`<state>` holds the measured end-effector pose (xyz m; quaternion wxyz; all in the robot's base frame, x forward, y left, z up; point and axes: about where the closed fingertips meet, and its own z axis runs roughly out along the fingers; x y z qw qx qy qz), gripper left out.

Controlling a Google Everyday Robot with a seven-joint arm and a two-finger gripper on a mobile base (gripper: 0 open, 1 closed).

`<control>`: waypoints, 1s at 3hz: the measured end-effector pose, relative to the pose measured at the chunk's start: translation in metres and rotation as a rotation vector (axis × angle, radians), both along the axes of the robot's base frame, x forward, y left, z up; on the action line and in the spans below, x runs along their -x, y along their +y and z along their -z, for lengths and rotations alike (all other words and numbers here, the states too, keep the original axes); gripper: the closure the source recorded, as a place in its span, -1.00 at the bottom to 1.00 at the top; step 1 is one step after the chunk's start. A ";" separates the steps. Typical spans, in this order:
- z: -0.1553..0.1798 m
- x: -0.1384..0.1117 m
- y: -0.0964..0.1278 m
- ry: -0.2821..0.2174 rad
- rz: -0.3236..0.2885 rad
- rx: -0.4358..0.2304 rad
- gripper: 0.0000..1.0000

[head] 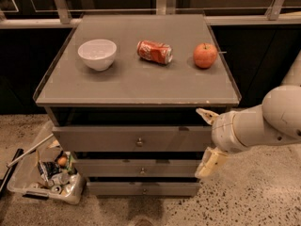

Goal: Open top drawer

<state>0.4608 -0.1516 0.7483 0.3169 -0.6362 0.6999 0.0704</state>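
Counted three matte grey drawers stacked below the front edge of the cabinet top (141, 86), each with one small round metal knob at centre, three knobs in all. Top drawer (94, 139) widest and tallest, flat-fronted, directly under the front edge, with a dark gap between it and the slab above; its knob (139, 141) untouched. Middle drawer (108, 167) and bottom drawer (113, 188) slimmer and narrower. On the smooth grey slab, three items in a row toward the back edge, well apart: one white glossy round bowl (97, 53) toward the left edge, one red cylindrical can (154, 52) lying on its side at the middle, one round red-orange apple (205, 55) toward the right edge. One gripper (207, 139) at the front right corner, level with the right end of the top drawer, on a thick white rounded arm (263, 121) reaching in from the right. Two pale fingers (210, 163) spread wide, one up near the slab's front edge, the other down beside the middle drawer, released, grasping nothing. Cannot tell whether touching the drawer front. One clear plastic bin (70, 192) on the floor by the front left corner, full of mixed litter. Floor (263, 197) speckled, stone-like.
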 end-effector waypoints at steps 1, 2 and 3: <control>0.018 -0.015 0.005 0.001 0.007 -0.012 -1.00; 0.033 -0.033 0.011 -0.005 0.009 -0.022 -1.00; 0.048 -0.052 0.016 -0.007 0.017 -0.027 -1.00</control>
